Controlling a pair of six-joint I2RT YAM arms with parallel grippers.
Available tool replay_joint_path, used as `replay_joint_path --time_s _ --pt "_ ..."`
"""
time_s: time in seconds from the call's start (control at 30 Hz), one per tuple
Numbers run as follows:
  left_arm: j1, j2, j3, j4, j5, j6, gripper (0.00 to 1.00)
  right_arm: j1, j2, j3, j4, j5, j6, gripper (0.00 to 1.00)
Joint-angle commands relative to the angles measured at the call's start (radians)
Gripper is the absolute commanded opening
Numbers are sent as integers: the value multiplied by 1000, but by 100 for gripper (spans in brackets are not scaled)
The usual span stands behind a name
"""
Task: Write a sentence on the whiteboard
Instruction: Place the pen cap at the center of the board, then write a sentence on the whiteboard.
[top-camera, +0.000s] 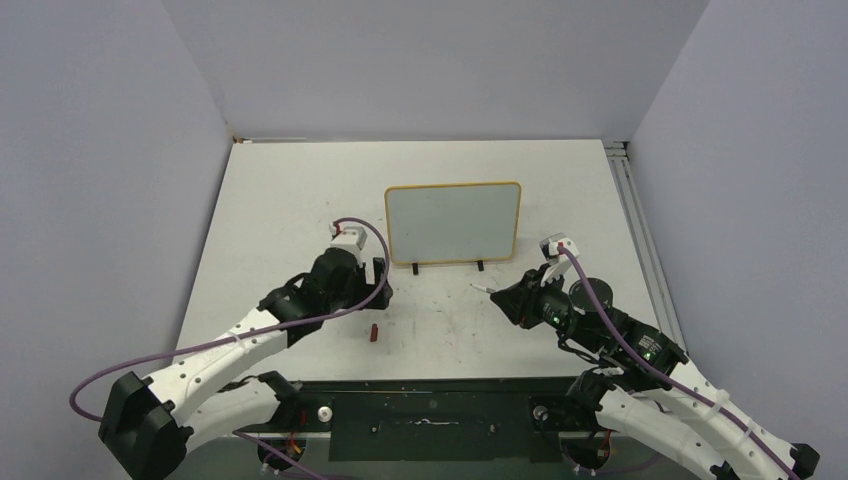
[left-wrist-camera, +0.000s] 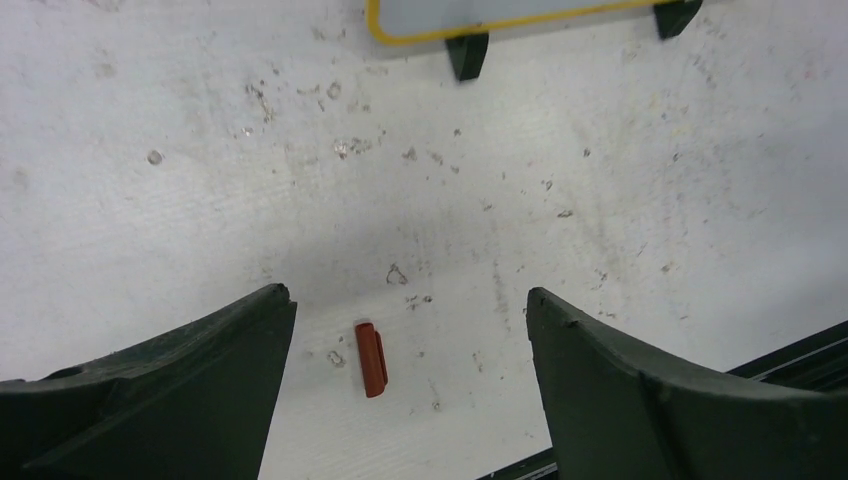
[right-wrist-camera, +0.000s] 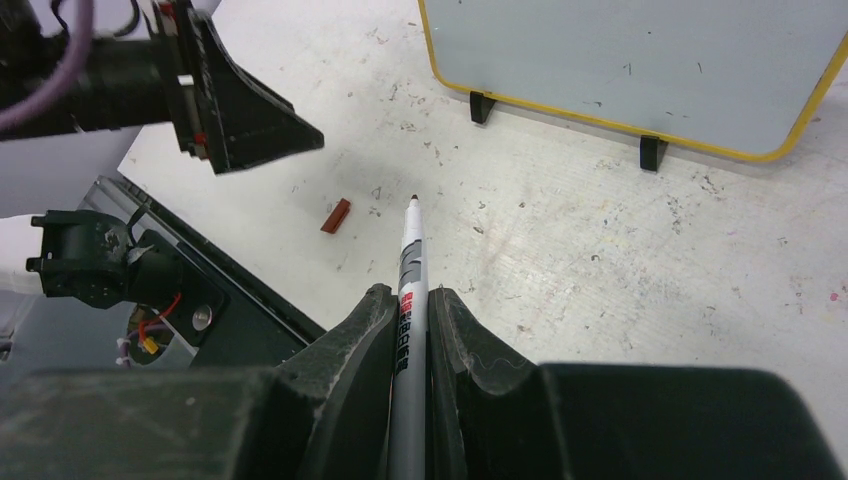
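A small yellow-framed whiteboard (top-camera: 453, 222) stands upright on black feet at the middle of a scuffed white worktop (top-camera: 290, 200). Its blank face is turned toward the arms, and no writing shows on it yet. At near right, the right gripper (right-wrist-camera: 410, 292) has its jaws closed tight on a grey marker (right-wrist-camera: 411, 250). The marker's bare tip points forward, apart from the board, likely readied for writing. At near left, the left gripper (left-wrist-camera: 408, 292) hangs over the worktop with jaws spread wide, holding nothing. A small red cap (left-wrist-camera: 371, 358) lies below and between them, probably the marker's, set aside.
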Motion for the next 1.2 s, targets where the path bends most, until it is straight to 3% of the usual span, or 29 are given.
replay_joint_path --time_s 0.0,0.23,0.5,0.7,0.9,1.17 --pt "117 -26 154 -69 155 137 85 2 -18 15 63 22 -7 5" --pt "371 31 335 -82 454 253 85 1 1 17 118 67 -3 5" --pt "520 121 450 74 635 260 85 1 55 7 256 69 8 5" --pt "565 206 440 365 773 190 84 -2 169 14 380 66 -28 5" --pt "566 396 506 465 907 244 84 -11 225 1 447 35 -38 5" --pt "565 640 611 665 1055 230 82 -14 187 -31 475 -27 0 5"
